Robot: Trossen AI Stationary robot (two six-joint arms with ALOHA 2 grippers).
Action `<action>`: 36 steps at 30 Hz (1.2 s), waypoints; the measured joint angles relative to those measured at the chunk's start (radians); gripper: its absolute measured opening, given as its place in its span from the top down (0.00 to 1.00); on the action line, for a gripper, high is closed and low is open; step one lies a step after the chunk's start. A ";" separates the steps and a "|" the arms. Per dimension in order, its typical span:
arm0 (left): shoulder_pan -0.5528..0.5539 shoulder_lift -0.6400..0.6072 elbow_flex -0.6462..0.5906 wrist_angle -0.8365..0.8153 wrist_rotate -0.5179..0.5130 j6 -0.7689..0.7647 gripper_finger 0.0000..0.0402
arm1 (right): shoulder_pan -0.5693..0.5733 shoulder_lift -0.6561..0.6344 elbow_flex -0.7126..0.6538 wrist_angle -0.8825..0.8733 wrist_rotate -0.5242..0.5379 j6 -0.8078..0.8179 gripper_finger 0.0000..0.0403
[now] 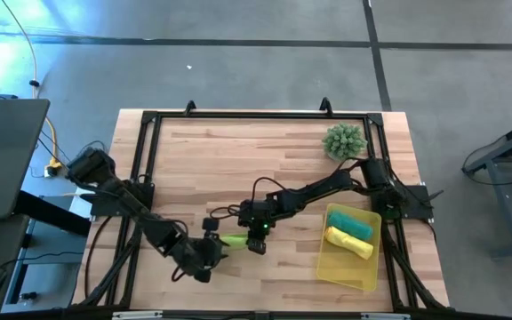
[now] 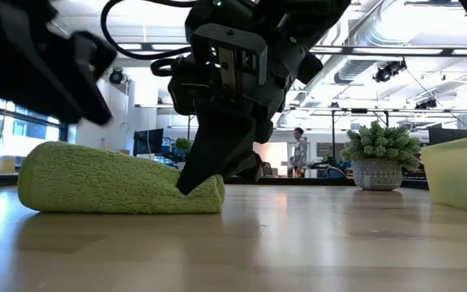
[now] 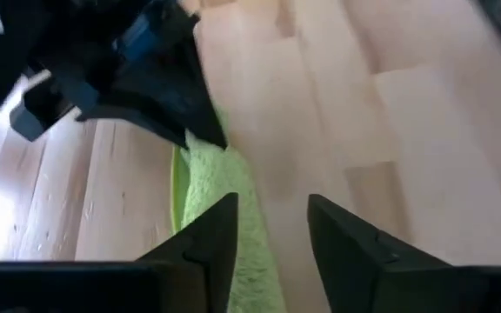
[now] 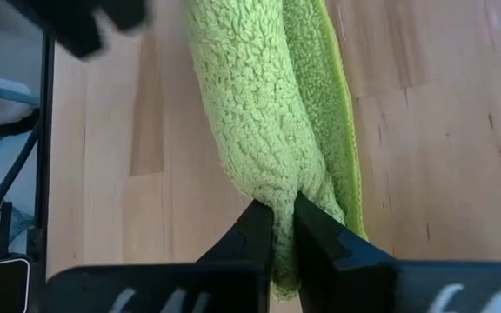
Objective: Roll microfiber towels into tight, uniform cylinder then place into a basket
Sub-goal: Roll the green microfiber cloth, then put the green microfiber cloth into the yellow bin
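Wooden table [image 1: 238, 151], pale planks, black frame; open hall with ceiling ducts showing beyond in the low view.

Lime green towel [image 1: 235, 241]: lying rolled on the table, well to the left of the basket, towards the front edge. Long axis running left to right across the table, one end pointing at the basket, the other at the left gripper. Showing as a fuzzy cylinder in the low view [image 2: 120, 189], flat on the wood.

Right gripper [image 1: 257, 244]: reaching in over the towel's basket-side end, fingers [image 4: 263, 230] nearly closed, pinching a fold of that end between them.

Left gripper [image 1: 210, 252]: sitting at the towel's far end from the basket, fingers [image 3: 211, 239] parted, one lying over the cloth, nothing gripped.

Basket [image 1: 336, 267]: translucent yellow, resting near the table's right front corner.

Teal towel [image 1: 356, 221] and yellow towel [image 1: 348, 242]: both rolled, lying side by side inside the basket, long axes parallel, slanting across it.

Spiky green plant [image 1: 344, 140]: standing behind the basket, near the back right corner.
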 joint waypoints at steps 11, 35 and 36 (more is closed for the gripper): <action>0.017 0.139 0.001 -0.010 -0.005 0.025 0.57 | 0.000 0.000 0.000 0.002 0.007 -0.001 0.97; 0.011 0.215 0.004 0.002 -0.001 -0.458 0.57 | 0.056 -0.037 0.252 -0.296 0.026 -0.511 0.66; 0.011 0.215 0.004 0.002 -0.001 -0.464 0.57 | 0.079 -0.037 0.258 -0.258 0.026 -0.537 0.66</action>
